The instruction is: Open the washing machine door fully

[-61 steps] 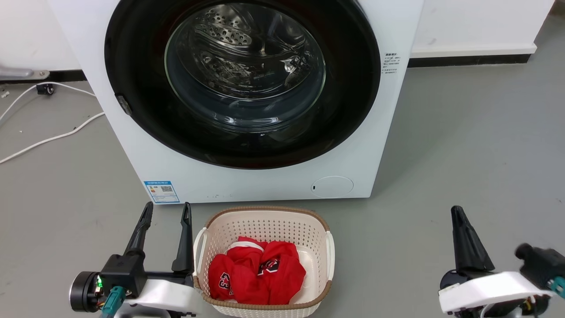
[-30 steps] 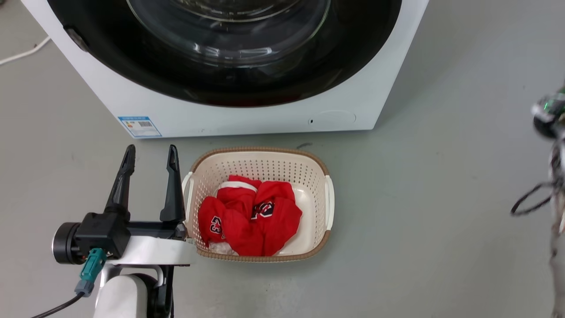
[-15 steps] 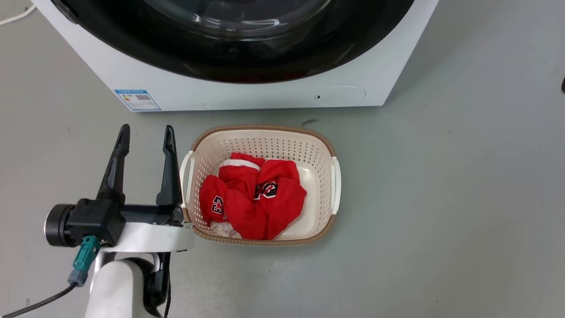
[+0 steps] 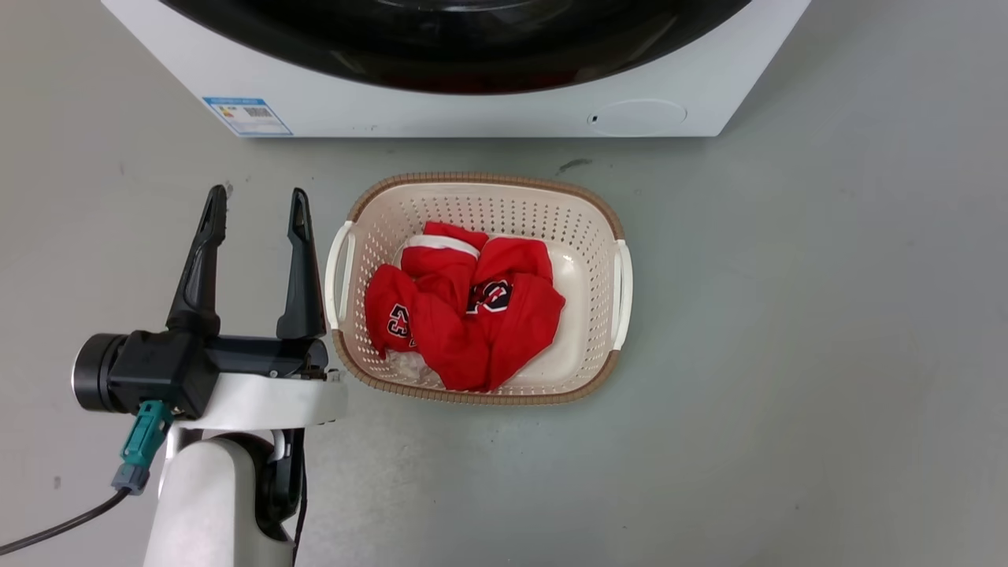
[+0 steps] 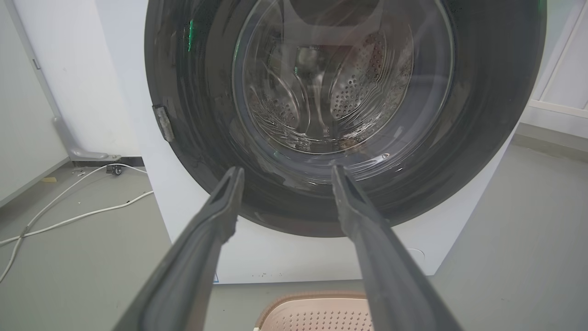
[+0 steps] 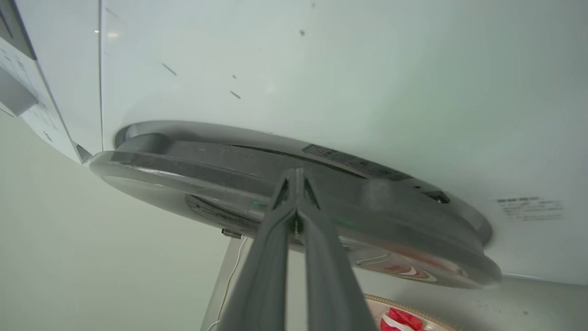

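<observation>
- The basket (image 4: 488, 209) is cream, dotted with holes, with a brown woven rim.
- The garment (image 4: 465, 315) inside the basket is red with white-edged dark numerals.
- The washing machine door (image 5: 344, 92) behind the basket is glossy black around clear glass.

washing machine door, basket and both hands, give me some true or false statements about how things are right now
1. The left hand is open. True.
2. The basket is empty. False: a red garment lies in it.
3. The right hand is shut, its fingers together. True.
4. The washing machine door is swung wide open. False: it sits against the front of the machine.
5. The left hand grips the basket's handle. False: it holds nothing and sits beside the basket.
</observation>
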Robot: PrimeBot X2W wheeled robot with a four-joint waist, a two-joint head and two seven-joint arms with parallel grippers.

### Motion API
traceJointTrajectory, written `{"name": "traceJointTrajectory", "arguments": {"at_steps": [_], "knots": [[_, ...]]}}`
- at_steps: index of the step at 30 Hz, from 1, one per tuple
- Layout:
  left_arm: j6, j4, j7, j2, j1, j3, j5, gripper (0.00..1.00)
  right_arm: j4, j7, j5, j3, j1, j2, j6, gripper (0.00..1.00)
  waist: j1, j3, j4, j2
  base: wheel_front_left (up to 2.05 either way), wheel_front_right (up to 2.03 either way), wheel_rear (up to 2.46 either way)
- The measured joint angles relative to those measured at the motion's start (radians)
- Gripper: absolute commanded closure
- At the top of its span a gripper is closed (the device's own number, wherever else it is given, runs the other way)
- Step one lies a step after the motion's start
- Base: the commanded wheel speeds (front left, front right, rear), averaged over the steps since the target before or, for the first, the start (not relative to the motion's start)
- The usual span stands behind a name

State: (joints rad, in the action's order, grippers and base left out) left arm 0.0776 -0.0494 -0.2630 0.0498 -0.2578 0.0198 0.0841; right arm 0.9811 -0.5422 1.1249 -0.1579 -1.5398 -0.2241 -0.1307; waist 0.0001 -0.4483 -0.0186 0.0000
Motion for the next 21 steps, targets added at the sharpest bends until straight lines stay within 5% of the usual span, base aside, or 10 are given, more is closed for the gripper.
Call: {"name": "traceJointTrajectory", "arguments": {"at_steps": [10, 21], "knots": [[-0.003, 0.001, 0.0, 0.0, -0.032, -0.013, 0.005, 0.0, 0.054, 0.011, -0.054, 0.033, -0.054, 0.016, 0.0, 1.0, 0.0, -0.053, -0.014, 0.0, 0.0, 0.0, 0.0], [-0.003, 0.016, 0.0, 0.0, -0.035, -0.021, 0.008, 0.0, -0.009, -0.115, -0.015, 0.092, -0.036, 0.048, 0.002, 1.0, -0.0001, -0.052, -0.011, 0.0, 0.0, 0.0, 0.0]]}}
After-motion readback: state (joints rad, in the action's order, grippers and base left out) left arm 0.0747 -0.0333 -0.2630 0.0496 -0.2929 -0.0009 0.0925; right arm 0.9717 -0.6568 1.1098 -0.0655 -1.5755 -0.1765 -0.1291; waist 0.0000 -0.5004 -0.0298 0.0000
